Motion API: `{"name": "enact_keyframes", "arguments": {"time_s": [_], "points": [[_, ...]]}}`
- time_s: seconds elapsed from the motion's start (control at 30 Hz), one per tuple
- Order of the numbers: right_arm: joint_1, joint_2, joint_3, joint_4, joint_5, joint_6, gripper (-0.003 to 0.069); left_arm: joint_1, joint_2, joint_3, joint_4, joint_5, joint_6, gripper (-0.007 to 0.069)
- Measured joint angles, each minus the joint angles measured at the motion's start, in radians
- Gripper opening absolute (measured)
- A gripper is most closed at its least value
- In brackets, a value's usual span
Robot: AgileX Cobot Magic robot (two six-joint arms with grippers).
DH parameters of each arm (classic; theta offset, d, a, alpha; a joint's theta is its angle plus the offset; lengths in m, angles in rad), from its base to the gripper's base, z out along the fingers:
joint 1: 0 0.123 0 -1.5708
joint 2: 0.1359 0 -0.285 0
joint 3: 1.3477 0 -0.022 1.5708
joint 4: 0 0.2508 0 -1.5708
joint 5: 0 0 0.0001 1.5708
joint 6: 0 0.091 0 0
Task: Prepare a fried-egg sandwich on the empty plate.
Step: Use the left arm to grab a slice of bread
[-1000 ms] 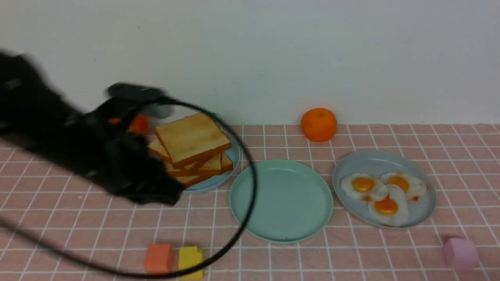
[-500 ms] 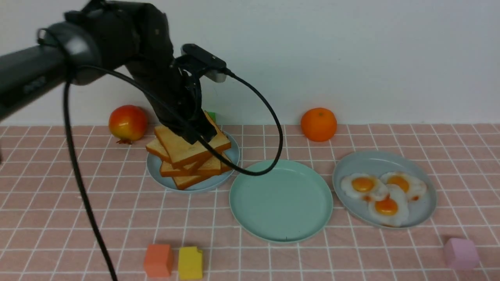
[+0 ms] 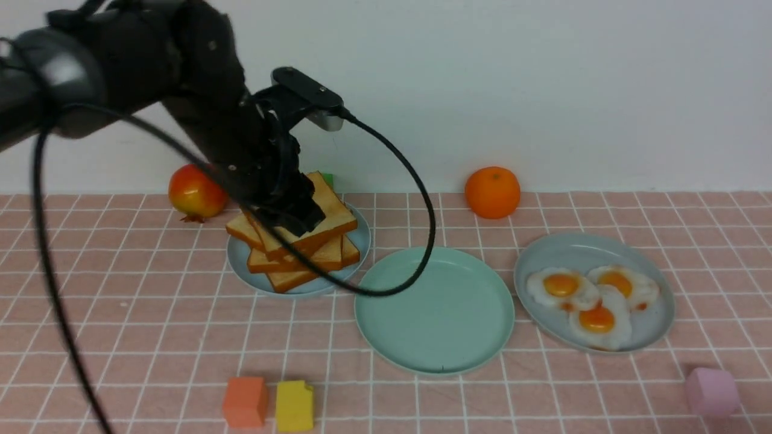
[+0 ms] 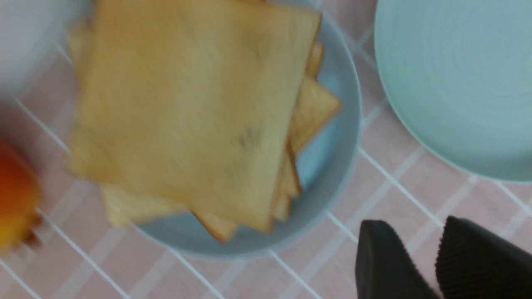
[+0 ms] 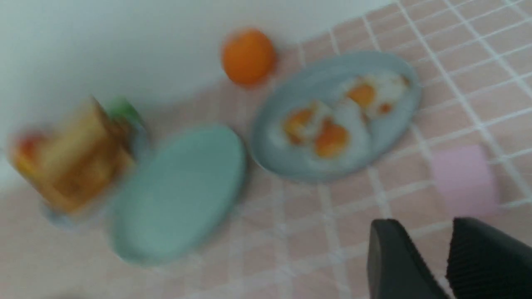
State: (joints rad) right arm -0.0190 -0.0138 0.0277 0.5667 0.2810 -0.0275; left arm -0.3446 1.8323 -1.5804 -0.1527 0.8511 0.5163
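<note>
A pile of golden toast slices (image 3: 335, 218) lies on a grey-blue plate (image 3: 358, 241) at the back left. The empty mint-green plate (image 3: 434, 307) sits in the middle. Three fried eggs (image 3: 594, 295) lie on a second grey-blue plate (image 3: 579, 247) on the right. My left gripper (image 3: 297, 218) hangs just above the top toast, part open and empty. In the left wrist view its tips (image 4: 411, 224) are over the cloth between the toast plate (image 4: 336, 137) and the mint plate (image 4: 457, 83), beside the toast (image 4: 187, 108). My right gripper (image 5: 419, 222) is part open and empty, above the cloth; it is out of the front view.
An orange (image 3: 492, 191), a red fruit (image 3: 194, 191) and a small green block (image 3: 326, 178) stand by the back wall. An orange block (image 3: 244, 401), a yellow block (image 3: 294, 405) and a pink block (image 3: 711, 392) lie near the front. The left arm's cable (image 3: 422, 241) loops over the mint plate's left edge.
The left arm swung up from low on the left to above the toast pile, then dropped slightly and shifted left. The plates, toast and eggs have not moved.
</note>
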Motion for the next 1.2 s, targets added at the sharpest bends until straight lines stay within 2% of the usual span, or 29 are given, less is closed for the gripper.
{"name": "enact_keyframes", "arguments": {"time_s": [0.13,0.23,0.3,0.33,0.4,0.43,0.67,0.87,0.97,1.2], "points": [[0.0,0.0,0.0,0.229,-0.108,0.017,0.0238,0.0,0.027,0.044,-0.001,-0.146,0.093,0.0278],[0.0,0.0,-0.009,0.273,-0.082,-0.016,0.0202,0.0,0.064,0.046,-0.001,-0.205,0.113,0.0328],[0.0,0.004,-0.05,0.276,0.027,-0.068,0.0127,0.0,0.097,0.046,0.001,-0.22,0.119,0.0365],[0.0,0.004,-0.055,0.276,0.027,-0.073,0.012,0.0,0.099,0.046,0.001,-0.221,0.119,0.0367],[0.0,0.035,-0.137,0.275,0.141,-0.134,0.0013,0.0,0.129,0.046,0.025,-0.247,0.12,0.0391],[0.0,0.053,-0.179,0.271,0.173,-0.164,-0.0001,0.0,0.137,0.046,0.037,-0.259,0.12,0.0393],[0.0,0.153,-0.34,0.264,0.215,-0.286,0.0008,0.0,0.175,0.046,0.08,-0.349,0.124,0.0399],[0.0,0.192,-0.36,0.261,0.22,-0.31,0.001,0.0,0.217,0.046,0.126,-0.401,0.124,0.0391],[0.0,0.194,-0.36,0.261,0.221,-0.312,0.0011,0.0,0.224,0.046,0.144,-0.427,0.124,0.037],[0.0,0.196,-0.36,0.26,0.223,-0.312,0.0011,0.0,0.235,0.046,0.12,-0.457,0.124,0.0246]]}}
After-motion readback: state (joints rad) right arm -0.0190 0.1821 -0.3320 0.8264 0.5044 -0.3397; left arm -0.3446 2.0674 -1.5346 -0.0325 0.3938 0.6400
